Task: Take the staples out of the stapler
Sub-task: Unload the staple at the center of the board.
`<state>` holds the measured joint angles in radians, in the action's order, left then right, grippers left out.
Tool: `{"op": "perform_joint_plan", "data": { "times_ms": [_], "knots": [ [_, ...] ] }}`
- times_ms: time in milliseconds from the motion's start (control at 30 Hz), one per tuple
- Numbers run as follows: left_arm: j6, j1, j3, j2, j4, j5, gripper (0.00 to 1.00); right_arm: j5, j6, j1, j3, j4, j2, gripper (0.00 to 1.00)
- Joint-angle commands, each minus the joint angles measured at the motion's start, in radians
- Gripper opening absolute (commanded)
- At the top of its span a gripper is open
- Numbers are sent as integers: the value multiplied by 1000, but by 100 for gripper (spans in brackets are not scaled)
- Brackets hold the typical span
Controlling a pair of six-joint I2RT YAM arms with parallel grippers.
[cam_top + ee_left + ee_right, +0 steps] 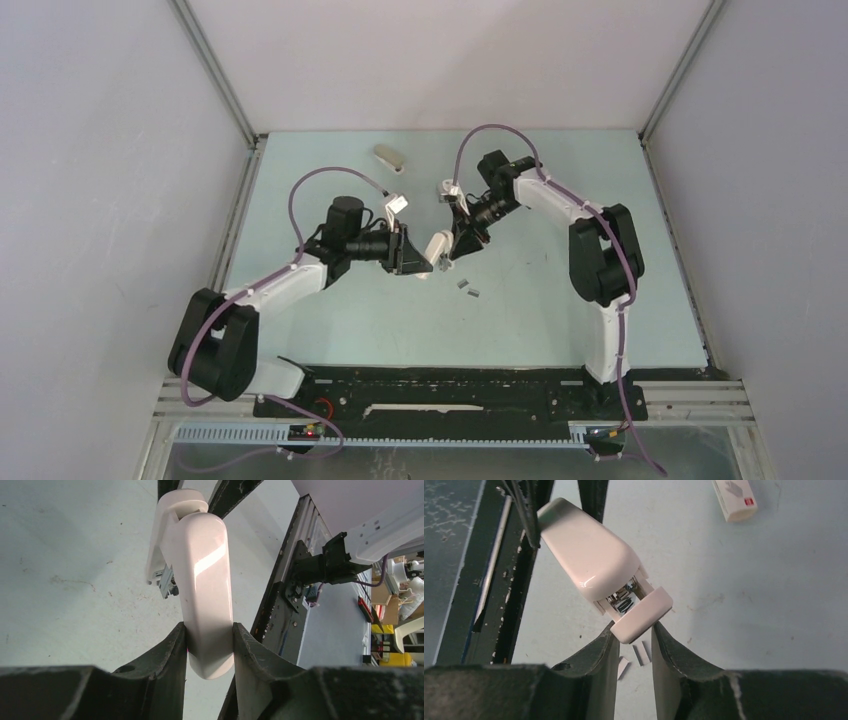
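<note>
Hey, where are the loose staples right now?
Top view: the staples lie on the table near its centre, just on the near side of the held stapler.

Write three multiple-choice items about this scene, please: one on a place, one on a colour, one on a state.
1. Where do the loose staples lie?
A. in a cup
B. on the table
C. on a plate

2. What colour is the stapler?
A. white
B. red
C. black

3. What is the state of the left gripper?
A. open
B. shut on nothing
C. shut on the stapler

Key: 1 B, the right wrist view shows the grey strips on the bare table surface. 2 A, both wrist views show a glossy white body. 3 C, the left wrist view shows the stapler clamped in it on both sides.
</note>
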<state>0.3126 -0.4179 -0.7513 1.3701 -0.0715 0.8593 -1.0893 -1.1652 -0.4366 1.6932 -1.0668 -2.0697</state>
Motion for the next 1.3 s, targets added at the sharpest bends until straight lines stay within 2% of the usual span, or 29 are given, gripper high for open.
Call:
{"op": "perform_joint_plan", "data": {
  "times_ms": [0,167,333,600,767,1000,1267],
  "knots": [
    [-38,-2,-3,5,-56,3,12,123,176,21,-57,170,109,10],
    [-36,-2,-6,21,-68,-19,12,149,251,48,-104,265,153,9],
    [6,-4,-15,30,-115,16,11,20,180,63,-107,192,159,13],
    [-4,-4,-26,-30,-82,64,12,-51,44,48,-115,99,177,58],
    [-16,-6,-20,-52,-62,83,12,-108,-82,42,-105,-6,184,80],
    [-30,-26,-43,-67,-48,106,12,-133,-155,0,-13,-135,128,81],
    [-34,-35,-61,-80,-42,118,13,-144,-267,-22,72,-283,72,74]
  ]
}}
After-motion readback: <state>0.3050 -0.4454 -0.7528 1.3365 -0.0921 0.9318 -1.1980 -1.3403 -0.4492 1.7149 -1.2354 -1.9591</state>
